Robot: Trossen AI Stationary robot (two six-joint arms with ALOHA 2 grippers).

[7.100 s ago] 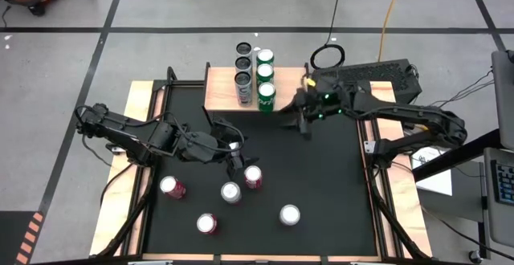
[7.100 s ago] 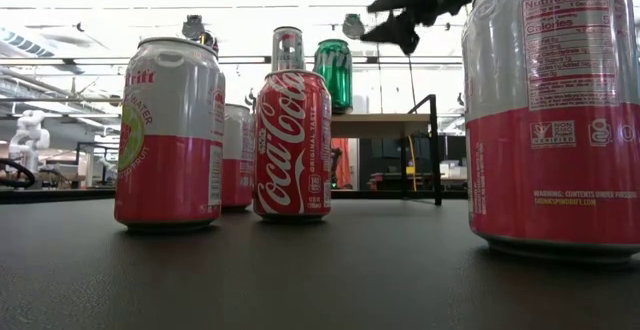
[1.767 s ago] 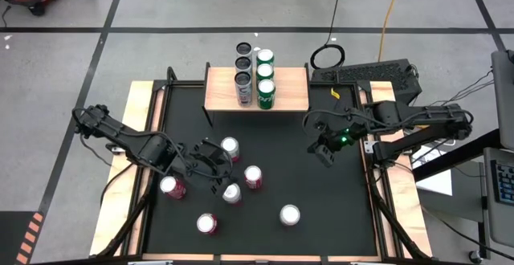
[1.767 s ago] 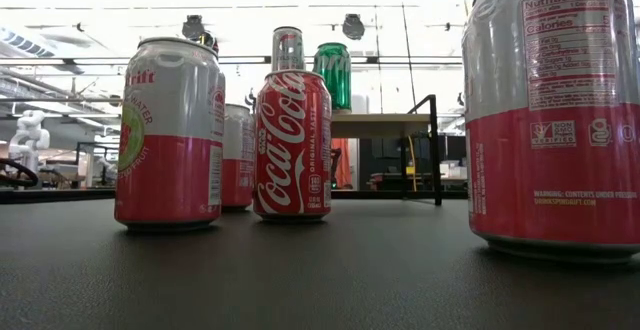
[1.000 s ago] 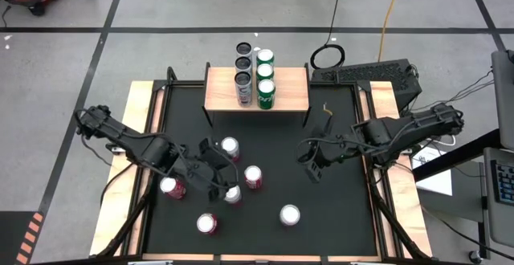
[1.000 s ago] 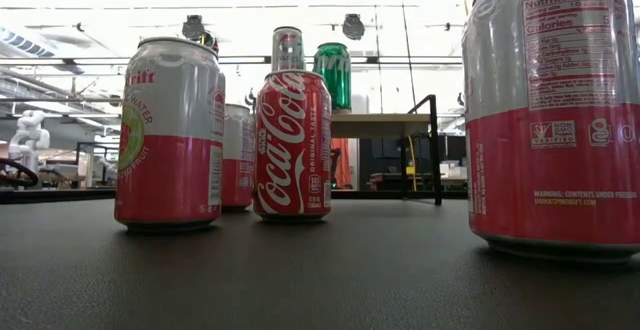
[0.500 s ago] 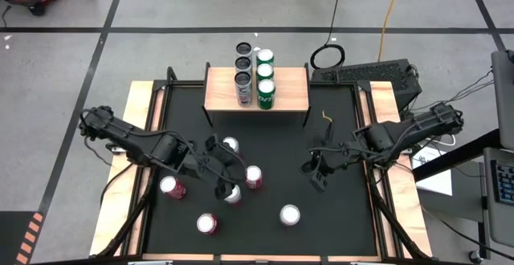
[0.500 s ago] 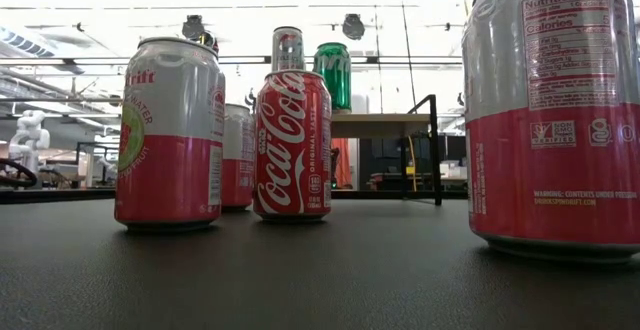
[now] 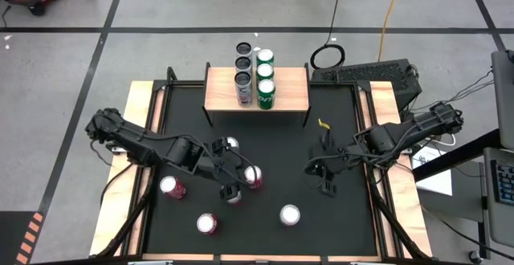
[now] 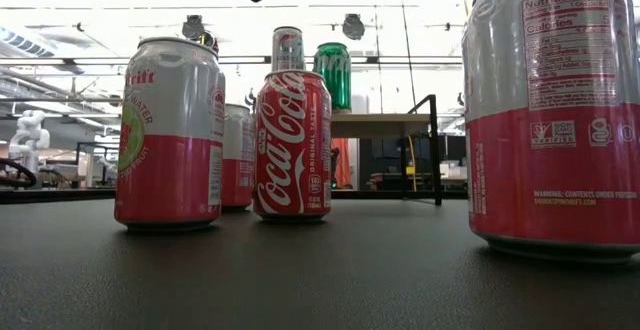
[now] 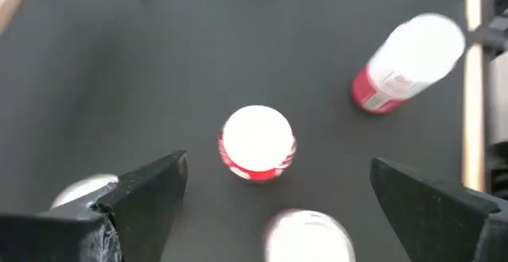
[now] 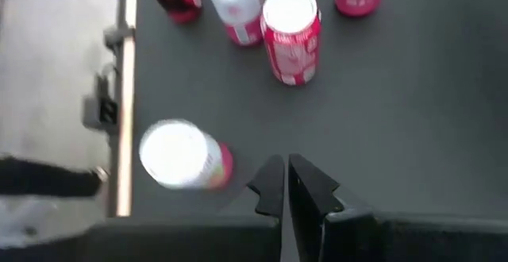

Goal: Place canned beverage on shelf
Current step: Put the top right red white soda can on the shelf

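The shelf point(image 9: 285, 88) stands at the table's far edge with a row of grey cans point(image 9: 242, 64) and a row of green cans point(image 9: 264, 74) on it. Several red and pink canned beverages stand on the black mat, among them a Coca-Cola can point(image 10: 292, 145) and one with a silver top point(image 9: 254, 177). My left gripper point(image 9: 234, 181) hovers open over the middle cluster. In the left wrist view a red can point(image 11: 256, 143) shows between its spread fingers point(image 11: 151, 186). My right gripper point(image 9: 325, 183) is shut and empty over bare mat right of centre.
Loose cans stand at the front point(image 9: 207, 223), front right point(image 9: 290, 214) and left point(image 9: 171, 187). Wooden strips point(image 9: 124, 177) border the mat. In the low view a large pink can point(image 10: 555, 110) stands close at right. Bare mat lies between shelf and cans.
My left gripper has moved right and forward over the middle cans, and its dark tip now shows at the top of the low view. My right gripper has drifted slightly forward, still shut.
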